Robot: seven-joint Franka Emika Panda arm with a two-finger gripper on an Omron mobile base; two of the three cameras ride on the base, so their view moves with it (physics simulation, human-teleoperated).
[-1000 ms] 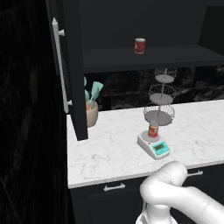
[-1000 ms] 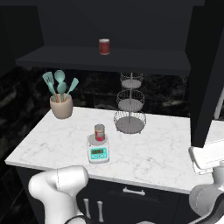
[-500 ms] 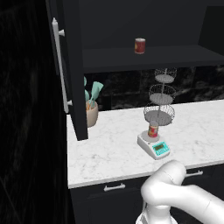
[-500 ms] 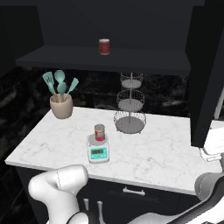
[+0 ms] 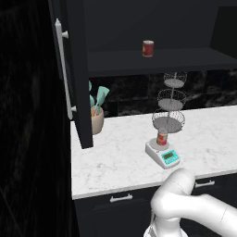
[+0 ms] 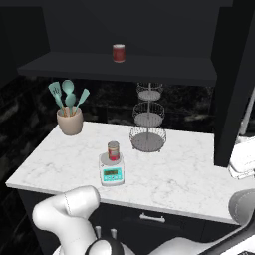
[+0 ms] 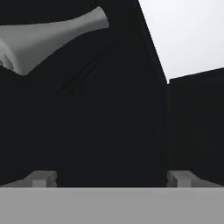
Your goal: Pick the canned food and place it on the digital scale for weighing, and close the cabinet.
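The canned food (image 5: 161, 137) (image 6: 113, 150), red with a yellowish label band, stands upright on the digital scale (image 5: 163, 155) (image 6: 111, 172) on the marble counter. The black cabinet stands with both doors swung out: the left door (image 5: 76, 69) and the right door (image 6: 234, 84). My arm reaches far right, and its white hand (image 6: 242, 159) sits at the lower edge of the right door. In the hand view my gripper (image 7: 113, 179) is open, its tips wide apart, facing the dark door panel (image 7: 109, 109) with its silver bar handle (image 7: 48, 37) at upper left.
A plain red can (image 5: 147, 48) (image 6: 118, 53) sits on the open cabinet shelf. A three-tier wire basket stand (image 5: 169, 111) is behind the scale. A beige pot of teal utensils (image 6: 68, 117) stands at the counter's back left. Black drawers (image 5: 121, 198) run below the counter.
In the right base view my hand has moved right and a little upward, closer to the right door. The can, scale and left door have not moved, but the right door has swung slightly toward closed.
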